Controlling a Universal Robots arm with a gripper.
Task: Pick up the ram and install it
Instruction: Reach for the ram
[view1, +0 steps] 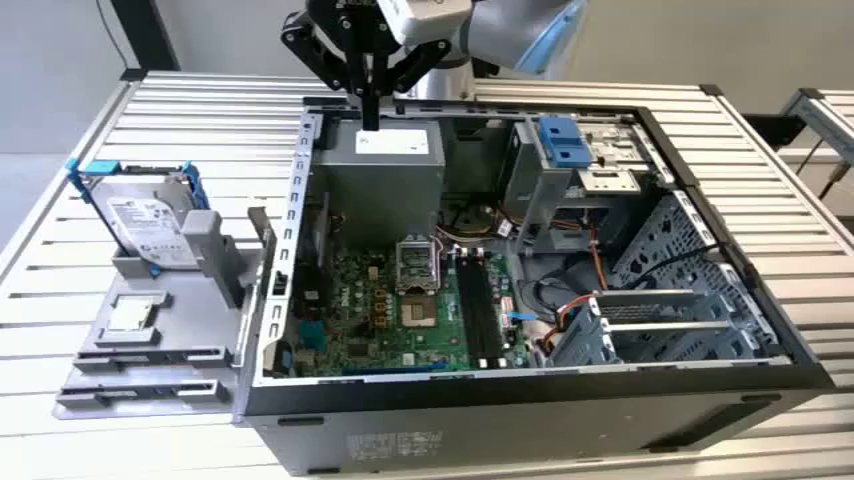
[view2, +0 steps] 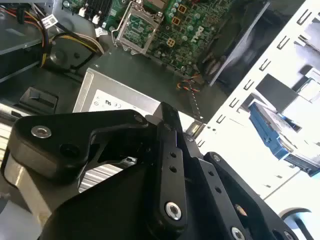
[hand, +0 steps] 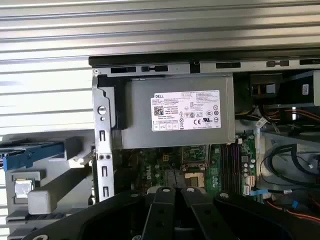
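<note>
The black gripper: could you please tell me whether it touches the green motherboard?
Apart. In the exterior view the black gripper sits by the grey power supply box, which lies between it and the green motherboard.

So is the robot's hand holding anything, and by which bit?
It is holding nothing. The gripper hangs over the grey power supply in the computer case.

End effector (view1: 370, 112) downward, fingers together

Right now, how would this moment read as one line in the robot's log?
gripper: shut, over power supply in open computer case | ram in grip: no
</note>
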